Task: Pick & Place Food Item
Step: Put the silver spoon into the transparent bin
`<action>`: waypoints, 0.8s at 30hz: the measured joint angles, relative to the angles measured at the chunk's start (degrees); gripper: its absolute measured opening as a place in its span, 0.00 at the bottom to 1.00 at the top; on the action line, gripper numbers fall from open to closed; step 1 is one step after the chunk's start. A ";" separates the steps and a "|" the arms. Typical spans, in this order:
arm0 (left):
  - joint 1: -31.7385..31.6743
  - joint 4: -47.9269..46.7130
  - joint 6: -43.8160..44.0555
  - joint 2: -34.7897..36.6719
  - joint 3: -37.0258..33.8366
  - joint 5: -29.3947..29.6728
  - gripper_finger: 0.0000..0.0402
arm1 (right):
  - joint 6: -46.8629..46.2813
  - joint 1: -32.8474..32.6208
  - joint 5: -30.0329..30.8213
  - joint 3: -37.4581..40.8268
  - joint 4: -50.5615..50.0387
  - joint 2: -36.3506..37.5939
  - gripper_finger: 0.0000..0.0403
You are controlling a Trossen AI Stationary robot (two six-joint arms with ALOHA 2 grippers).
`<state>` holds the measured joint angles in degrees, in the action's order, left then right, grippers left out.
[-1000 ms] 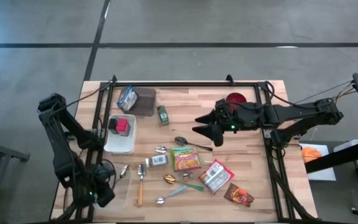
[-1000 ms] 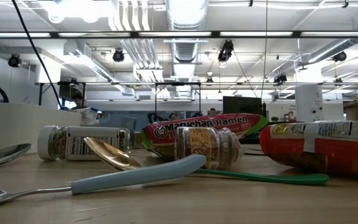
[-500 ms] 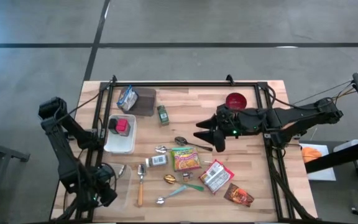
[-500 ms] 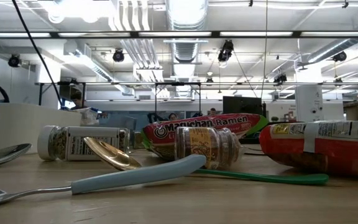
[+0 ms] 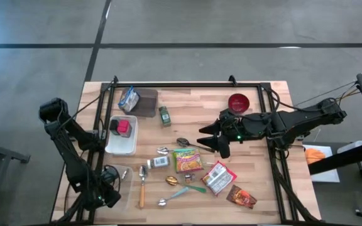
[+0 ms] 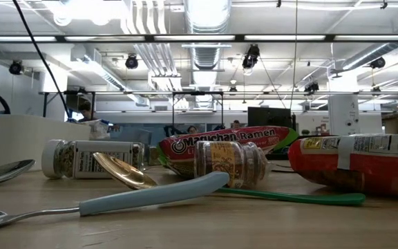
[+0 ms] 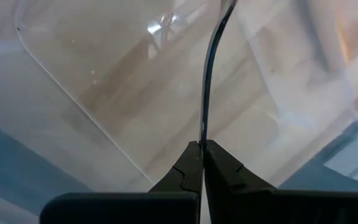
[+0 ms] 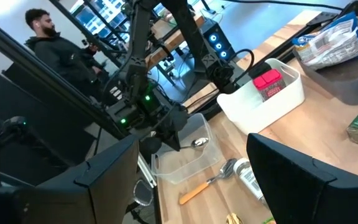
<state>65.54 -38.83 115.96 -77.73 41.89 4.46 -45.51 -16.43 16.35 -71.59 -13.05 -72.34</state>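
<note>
Two arms are in the high view. At lower left, the left gripper [image 5: 109,188] sits at the clear container [image 5: 123,188], jaws closed on the thin handle of a metal spoon. The white bin [image 5: 122,135] at centre left holds a red item [image 5: 124,127]. Mid-frame lie the ramen packet [image 5: 188,160] and the red snack bag [image 5: 219,177]. Right of centre, the right gripper [image 5: 213,138] hovers above the table [image 5: 193,107], jaws spread and empty, with a spoon [image 5: 185,142] just left of it.
</note>
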 joint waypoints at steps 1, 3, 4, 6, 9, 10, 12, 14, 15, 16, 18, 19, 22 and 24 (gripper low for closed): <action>0.00 0.55 0.00 0.04 -0.57 -0.17 0.00 | 0.01 -0.21 0.36 0.00 -0.01 0.00 0.73; -0.09 1.15 0.05 0.11 -1.37 -0.60 0.00 | 0.01 -0.24 0.36 0.00 -0.01 0.00 0.73; -0.15 1.28 0.30 0.13 -1.70 -0.82 0.00 | 0.01 -0.24 0.38 0.02 -0.01 0.00 0.73; -0.38 1.37 0.63 0.13 -2.23 -1.35 0.00 | 0.00 -0.22 0.38 0.18 -0.03 0.00 0.73; -1.08 1.82 0.63 0.12 -2.87 -2.70 0.00 | 0.01 -0.22 0.38 0.49 -0.05 0.00 0.73; -1.27 1.88 0.58 0.11 -2.90 -3.12 0.00 | 0.01 -0.22 0.38 0.56 -0.05 0.00 0.73; -1.83 2.11 -0.19 0.11 -2.90 -3.61 0.00 | 0.00 -0.22 0.38 0.66 -0.01 -0.05 0.73; -2.33 2.33 -0.61 0.09 -2.94 -4.53 0.00 | 0.01 -0.22 0.38 0.76 -0.01 -0.14 0.73; -2.56 2.37 -0.61 0.06 -2.95 -4.74 0.00 | -0.01 -0.22 0.36 0.88 -0.04 -0.15 0.73; -2.74 2.41 -0.63 0.06 -2.95 -4.79 0.00 | -0.16 -0.22 0.36 0.96 -0.08 -0.15 0.73; -2.87 2.43 -0.63 0.04 -2.97 -5.11 0.00 | -0.75 -0.24 0.36 1.32 0.00 -0.15 0.73; -2.91 2.44 -0.63 0.04 -2.97 -5.13 0.00 | -0.87 -0.24 0.36 1.43 -0.04 -0.15 0.73; -3.07 2.48 -0.63 0.04 -2.97 -5.38 0.00 | -0.98 -0.42 0.36 1.62 -0.07 -0.17 0.73; -3.07 2.52 -0.63 0.04 -2.97 -5.45 0.00 | -1.03 -0.59 0.36 1.62 -0.01 -0.17 0.73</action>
<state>62.47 -36.31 115.33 -77.69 38.92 -0.99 -46.54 -17.02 16.71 -69.97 -13.06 -72.51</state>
